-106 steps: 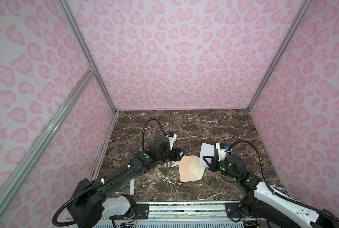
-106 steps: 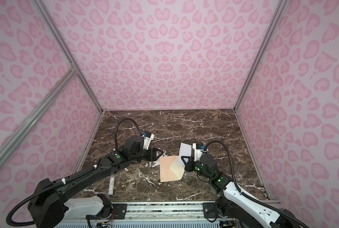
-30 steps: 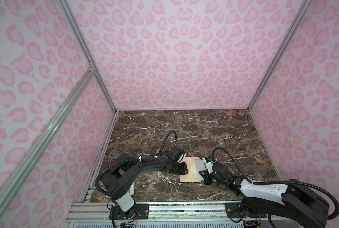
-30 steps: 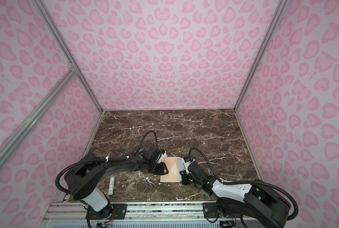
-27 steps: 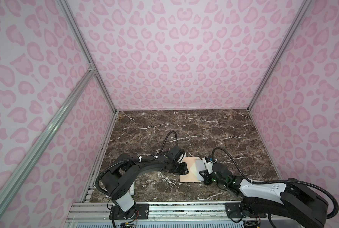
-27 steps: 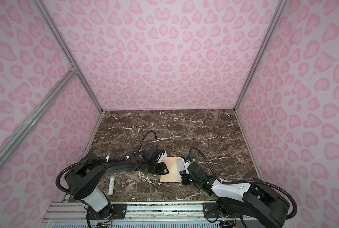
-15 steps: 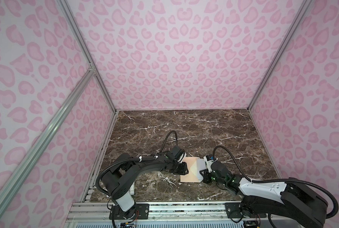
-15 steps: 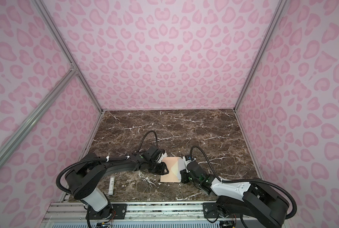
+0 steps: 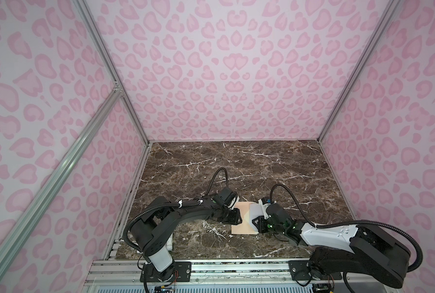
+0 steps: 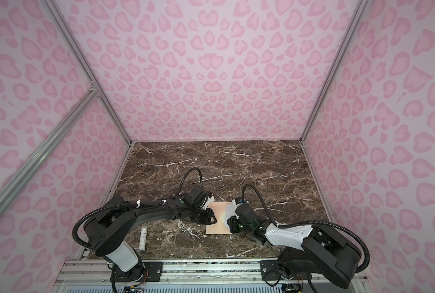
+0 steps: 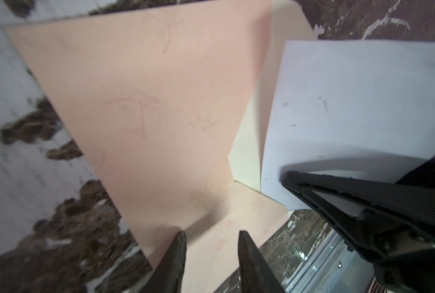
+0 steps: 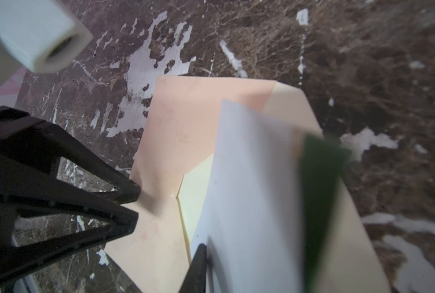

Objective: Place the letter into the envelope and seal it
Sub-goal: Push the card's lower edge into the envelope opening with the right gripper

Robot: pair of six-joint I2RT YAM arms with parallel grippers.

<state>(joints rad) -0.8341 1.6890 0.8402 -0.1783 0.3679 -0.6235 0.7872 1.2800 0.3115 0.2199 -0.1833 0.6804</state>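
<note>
Letter [image 11: 351,101]: white card lying over the envelope's pale open flap, one edge at the pocket mouth
Envelope [image 11: 148,101]: peach, flat on the tabletop [image 9: 236,165], near the front
Left tool [image 11: 211,236]: fingers apart, tips pressing the envelope
Right tool [image 9: 256,222]: at the letter; grip cannot be told

Peach env. [image 9: 241,228] flat, flap open; white ltr [image 9: 256,209] over flap.
</note>
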